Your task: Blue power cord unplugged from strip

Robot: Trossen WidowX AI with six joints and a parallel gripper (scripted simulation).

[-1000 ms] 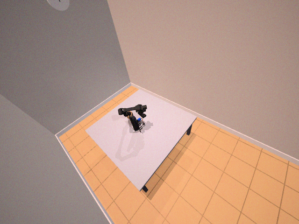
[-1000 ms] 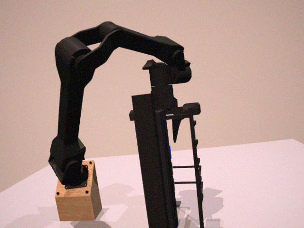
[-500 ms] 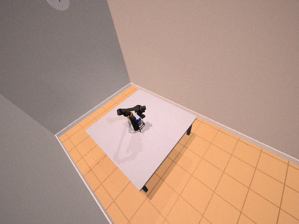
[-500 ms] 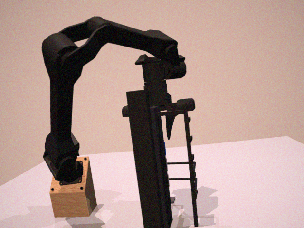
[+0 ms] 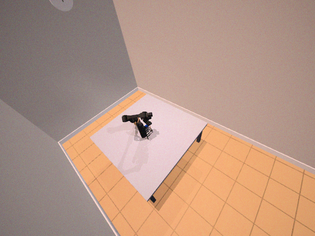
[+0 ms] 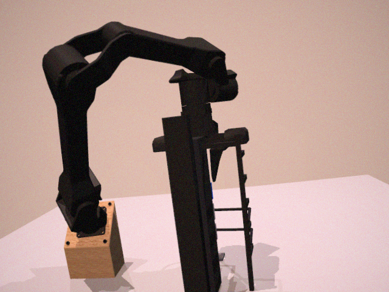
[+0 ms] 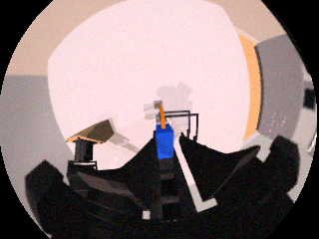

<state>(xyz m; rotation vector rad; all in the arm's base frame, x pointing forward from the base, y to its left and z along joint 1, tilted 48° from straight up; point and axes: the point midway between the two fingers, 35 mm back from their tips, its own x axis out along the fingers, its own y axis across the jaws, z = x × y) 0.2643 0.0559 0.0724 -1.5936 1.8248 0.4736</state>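
The tall black power strip (image 5: 141, 131) (image 6: 185, 194) (image 7: 169, 188) stands upright on the table. A blue plug (image 5: 146, 125) (image 6: 211, 190) (image 7: 164, 142) sits at the strip's socket side; in the exterior view only a sliver of it shows. An orange cord (image 7: 162, 118) runs from its far end in the wrist view. My gripper (image 7: 166, 139) is partly open and empty, pointing down over the strip. The plug shows between its fingertips in the wrist view; in the exterior view the one visible fingertip is just above the plug. The other finger is hidden behind the strip.
A thin black frame (image 6: 241, 179) (image 7: 197, 124) stands close beside the strip, with crossbars between them. A small grey piece (image 7: 158, 104) shows beyond the plug. The arm's wooden base block (image 6: 90, 262) (image 7: 100, 130) stands on the white table (image 5: 162, 152) (image 6: 329, 219).
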